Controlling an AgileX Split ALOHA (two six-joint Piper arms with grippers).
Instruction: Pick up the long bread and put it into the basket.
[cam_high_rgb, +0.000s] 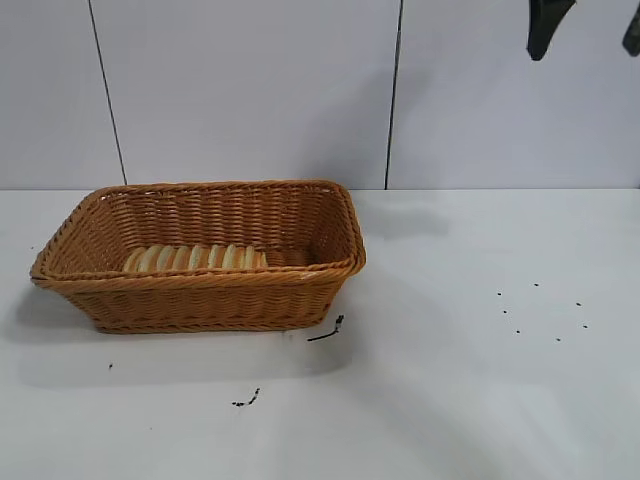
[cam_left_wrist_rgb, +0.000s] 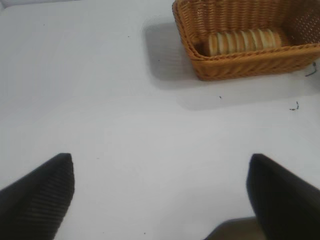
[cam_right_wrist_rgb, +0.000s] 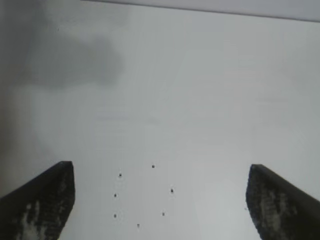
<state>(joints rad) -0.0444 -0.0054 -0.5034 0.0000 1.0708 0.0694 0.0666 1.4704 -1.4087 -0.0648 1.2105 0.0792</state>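
Your smooth white tabletop carries the woven wicker basket, rectangular with sloped sides and braided rim. Inside, along its near wall, lies the ridged oval long bread. Your wrist views show jaws: left gripper and right gripper both spread wide, holding nothing.

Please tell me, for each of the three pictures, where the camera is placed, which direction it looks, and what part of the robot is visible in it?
Exterior view: level, facing the back wall; basket holding the bread; right gripper at top.
Left wrist view: over the table, looking toward the basket and bread; left gripper fingers apart.
Right wrist view: looks down at bare table with dark specks; right gripper fingers apart.
Exterior and left wrist share the basket.
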